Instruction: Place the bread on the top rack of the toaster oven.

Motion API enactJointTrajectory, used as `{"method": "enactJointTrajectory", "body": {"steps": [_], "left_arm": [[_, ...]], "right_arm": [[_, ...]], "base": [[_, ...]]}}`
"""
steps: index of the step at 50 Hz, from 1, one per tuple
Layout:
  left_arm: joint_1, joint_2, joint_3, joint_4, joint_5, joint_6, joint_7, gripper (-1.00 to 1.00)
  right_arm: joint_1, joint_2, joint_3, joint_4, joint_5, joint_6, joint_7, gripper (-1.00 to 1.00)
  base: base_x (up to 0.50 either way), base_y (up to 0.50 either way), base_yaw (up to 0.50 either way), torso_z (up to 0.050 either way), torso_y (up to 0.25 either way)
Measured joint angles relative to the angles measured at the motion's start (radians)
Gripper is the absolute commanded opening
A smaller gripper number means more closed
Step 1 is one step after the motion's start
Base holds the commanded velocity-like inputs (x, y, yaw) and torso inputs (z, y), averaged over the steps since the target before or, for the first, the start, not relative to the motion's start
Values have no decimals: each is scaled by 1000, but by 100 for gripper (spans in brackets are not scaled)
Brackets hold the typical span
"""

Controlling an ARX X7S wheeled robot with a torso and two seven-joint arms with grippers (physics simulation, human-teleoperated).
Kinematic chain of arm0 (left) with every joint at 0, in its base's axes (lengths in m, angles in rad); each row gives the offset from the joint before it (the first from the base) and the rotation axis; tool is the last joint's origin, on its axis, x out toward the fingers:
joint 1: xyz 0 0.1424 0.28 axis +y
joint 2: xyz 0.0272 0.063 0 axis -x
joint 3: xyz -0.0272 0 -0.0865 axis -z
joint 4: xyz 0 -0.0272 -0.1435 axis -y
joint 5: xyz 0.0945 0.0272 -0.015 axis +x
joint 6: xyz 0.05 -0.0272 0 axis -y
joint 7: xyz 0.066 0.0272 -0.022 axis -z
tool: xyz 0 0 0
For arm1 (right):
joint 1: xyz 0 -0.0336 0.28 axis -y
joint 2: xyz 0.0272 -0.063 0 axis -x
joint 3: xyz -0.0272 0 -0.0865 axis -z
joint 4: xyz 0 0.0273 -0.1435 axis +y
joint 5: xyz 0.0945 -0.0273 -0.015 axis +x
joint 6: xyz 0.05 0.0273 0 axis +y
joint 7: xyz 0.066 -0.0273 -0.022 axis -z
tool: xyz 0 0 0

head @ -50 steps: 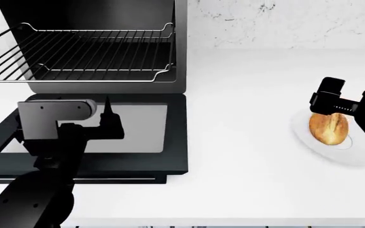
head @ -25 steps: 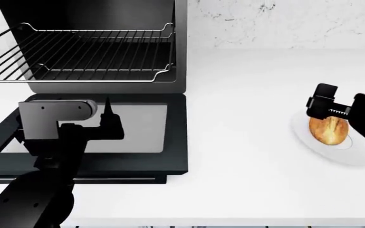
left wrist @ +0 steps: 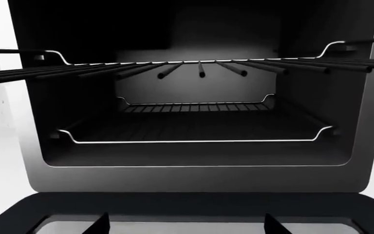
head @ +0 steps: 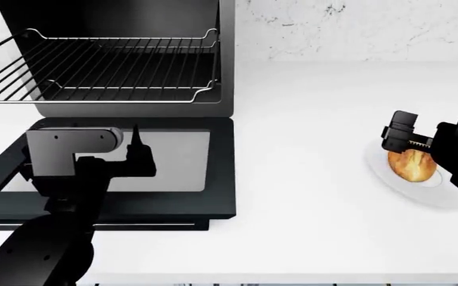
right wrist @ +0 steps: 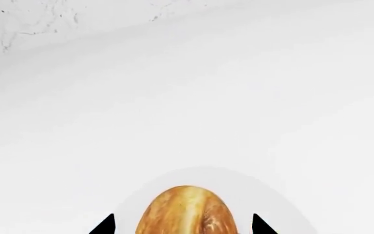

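Note:
The bread point(head: 414, 166), a golden-brown bun, lies on a flat white plate point(head: 452, 198) at the right of the counter. My right gripper point(head: 409, 150) is open just above it. In the right wrist view the bread point(right wrist: 185, 209) sits between the two fingertips point(right wrist: 104, 226) with a gap on each side. The toaster oven point(head: 226, 59) stands at the left with its door point(head: 217, 199) dropped down. The top rack point(head: 102, 65) is pulled forward and bare; it also shows in the left wrist view point(left wrist: 200, 63). My left gripper point(head: 86, 156) is open and empty over the door glass.
A lower wire shelf point(left wrist: 194, 132) sits deeper inside the dark oven cavity. The white counter point(head: 309, 149) runs between oven and plate. A marbled white wall point(head: 348, 30) stands behind. The counter's front edge point(head: 293, 279) is close below.
My right gripper has come down and toward the counter's front edge over the bread, now covering its far end. The left arm and the oven have not moved.

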Motion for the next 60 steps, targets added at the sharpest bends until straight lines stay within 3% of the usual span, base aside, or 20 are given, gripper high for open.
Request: {"method": "enactJointTrajectory", "body": {"steps": [60], "left_arm": [[9,-19,11,-32,-25,33,-22,100]], "right_arm": [[-41,10,-102,94,-73,-107,-114,100]], "base": [[0,0,0,0,0]]}}
